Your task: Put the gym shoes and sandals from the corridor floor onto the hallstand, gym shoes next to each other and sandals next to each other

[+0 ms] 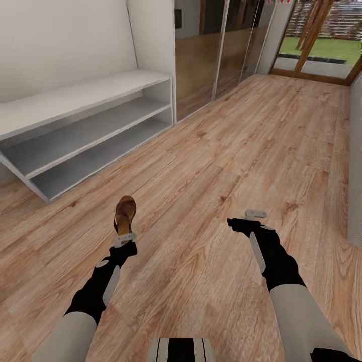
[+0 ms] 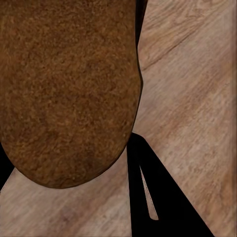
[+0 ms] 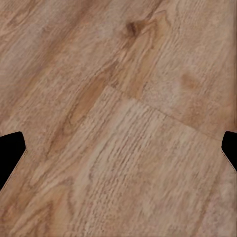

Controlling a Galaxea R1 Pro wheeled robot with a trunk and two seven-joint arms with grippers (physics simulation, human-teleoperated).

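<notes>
**One brown sandal aloft, rack still bare**

The left gripper (image 1: pixel 124 236) is clenched on a dark brown leather-looking sandal with a tan insole (image 1: pixel 124 213), holding it above the light brown wood-grain plank floor (image 1: pixel 226 151). From the left wrist camera the sandal's rough brown sole (image 2: pixel 64 89) looms large between the dark fingers (image 2: pixel 158 197). The right gripper (image 1: pixel 249 217) hangs over bare planks well apart from it, its two fingertips (image 3: pixel 10 153) spread wide with nothing between them. The wide, low, light-grey hallstand (image 1: pixel 85 95) stands ahead to the left against the wall, its top and both open shelf compartments holding no shoes.
</notes>
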